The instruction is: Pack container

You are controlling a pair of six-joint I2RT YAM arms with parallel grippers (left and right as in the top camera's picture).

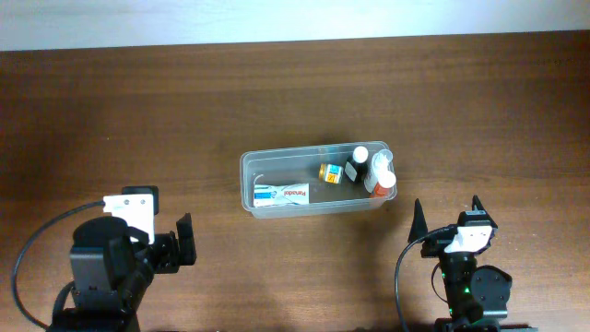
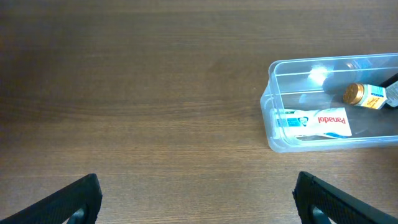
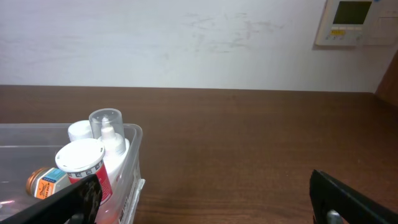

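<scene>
Clear plastic, the tub (image 1: 247,184) sits ahead of both hands: forward and to the right of the left hand (image 2: 196,186), forward and to the left of the right hand (image 1: 447,218), and well apart from each. Inside it a Panadol box (image 1: 281,195) lies at the end nearer the left hand, with a small gold-lidded jar (image 1: 330,171) in the middle. White-capped bottles (image 1: 380,175) stand at the end nearer the right hand. Both hands are spread wide and hold nothing. No loose item shows on the table (image 1: 138,111), so the packing looks finished or nearly so. If anything remains, it lies out of view. The next move would call for finding it, or a lid, before reaching forward.
</scene>
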